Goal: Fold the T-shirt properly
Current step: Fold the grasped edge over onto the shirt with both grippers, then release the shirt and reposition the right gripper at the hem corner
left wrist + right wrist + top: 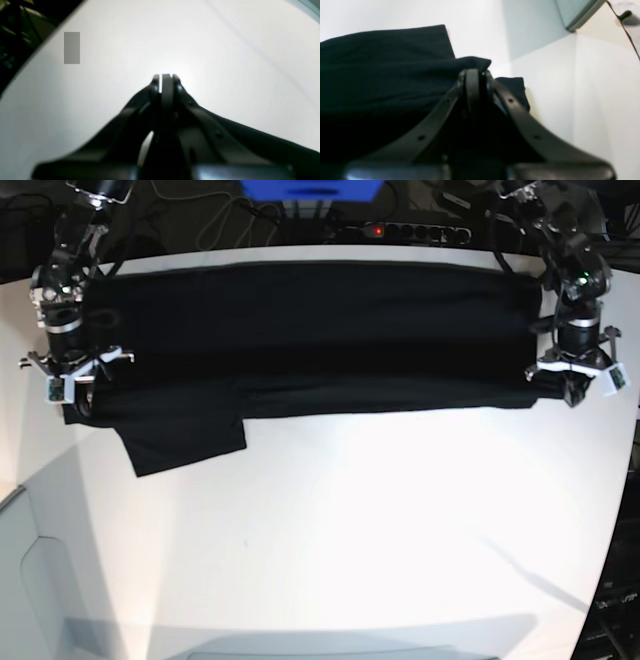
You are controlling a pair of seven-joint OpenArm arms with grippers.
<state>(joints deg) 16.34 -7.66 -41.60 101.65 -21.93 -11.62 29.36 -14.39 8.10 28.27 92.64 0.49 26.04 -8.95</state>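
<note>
Bare white table [330,530] fills the near part of the base view. Beyond it the black T-shirt [300,330] lies across the table's far side as a long folded band, one sleeve [185,435] poking out toward the camera near its left end. At that end the right gripper [476,75] has its jaws pinching the T-shirt's edge. At the other end, the left gripper [166,77] has its jaws pinching the T-shirt's edge too.

No readable text or labels.
</note>
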